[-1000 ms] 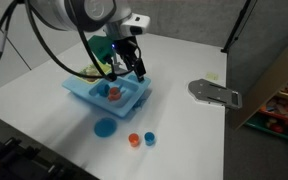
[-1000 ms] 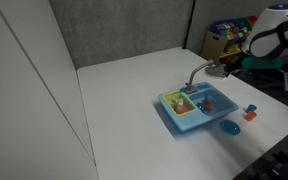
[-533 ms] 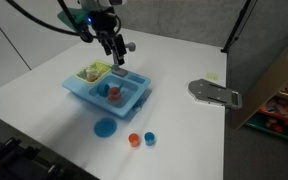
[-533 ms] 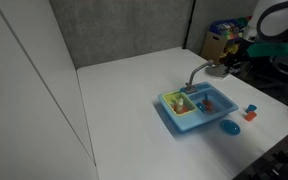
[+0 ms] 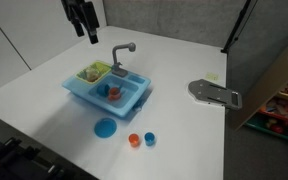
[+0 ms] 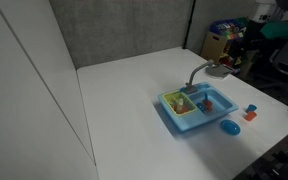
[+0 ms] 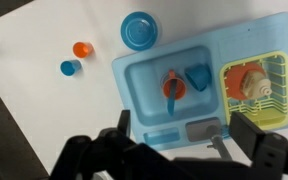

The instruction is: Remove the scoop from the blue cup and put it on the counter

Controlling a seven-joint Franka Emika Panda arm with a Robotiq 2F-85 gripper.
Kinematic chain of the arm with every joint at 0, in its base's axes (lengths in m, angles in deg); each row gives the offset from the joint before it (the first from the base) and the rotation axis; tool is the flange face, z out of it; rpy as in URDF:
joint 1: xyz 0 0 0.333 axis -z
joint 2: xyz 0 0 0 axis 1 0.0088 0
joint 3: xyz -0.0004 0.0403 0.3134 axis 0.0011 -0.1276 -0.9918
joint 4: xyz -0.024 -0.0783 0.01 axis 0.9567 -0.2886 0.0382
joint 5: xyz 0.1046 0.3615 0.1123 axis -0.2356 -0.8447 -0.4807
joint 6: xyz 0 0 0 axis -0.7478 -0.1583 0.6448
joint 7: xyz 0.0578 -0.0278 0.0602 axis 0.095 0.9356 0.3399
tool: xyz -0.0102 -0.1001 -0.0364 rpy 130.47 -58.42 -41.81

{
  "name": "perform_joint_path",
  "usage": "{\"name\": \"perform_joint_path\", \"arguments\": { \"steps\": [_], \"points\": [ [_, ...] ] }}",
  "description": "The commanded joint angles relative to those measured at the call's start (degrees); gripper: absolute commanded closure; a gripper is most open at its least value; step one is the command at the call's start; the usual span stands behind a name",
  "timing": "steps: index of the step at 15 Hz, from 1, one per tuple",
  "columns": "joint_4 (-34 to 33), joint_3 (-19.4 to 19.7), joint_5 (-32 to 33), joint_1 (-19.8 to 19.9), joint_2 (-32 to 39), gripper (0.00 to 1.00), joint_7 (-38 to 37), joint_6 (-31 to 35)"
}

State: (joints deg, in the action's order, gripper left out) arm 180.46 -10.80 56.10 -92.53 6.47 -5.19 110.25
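Note:
The light-blue toy cup (image 7: 198,77) lies on its side in the basin of the blue toy sink (image 7: 144,100). Beside it, a blue scoop (image 7: 172,97) rests across an orange-red cup (image 7: 172,86). In an exterior view the sink (image 5: 84,95) sits mid-table on the white counter (image 5: 184,130), and the cups in its basin (image 5: 109,92) are small. My gripper (image 5: 84,18) hangs high above and behind the sink, open and empty. In the wrist view the gripper (image 7: 184,135) frames the sink's faucet side from far above.
A round blue plate (image 5: 105,127), a small orange cup (image 5: 134,139) and a tiny deeper-blue cup (image 5: 149,138) lie in front of the sink. A yellow rack (image 7: 254,85) with toy food fills the sink's other half. A grey flat object (image 5: 214,93) lies to the right.
My gripper has risen from well above the table near the sink's faucet and moved up and away toward the back of the table, with nothing in it. The scoop and cups have not moved.

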Motion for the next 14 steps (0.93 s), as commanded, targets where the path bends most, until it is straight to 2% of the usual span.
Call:
{"name": "perform_joint_path", "arguments": {
  "steps": [1, 8, 14],
  "points": [
    [-1.4, -2.89, -1.82, 1.36, -4.17, 0.0, 4.16, -6.58],
    [-2.46, -5.08, -8.23, 0.87, -10.67, 0.0, 12.61, -11.84],
    [-3.12, -7.23, -8.19, 0.86, -13.01, 0.0, 12.29, -14.59]
  ]
}}
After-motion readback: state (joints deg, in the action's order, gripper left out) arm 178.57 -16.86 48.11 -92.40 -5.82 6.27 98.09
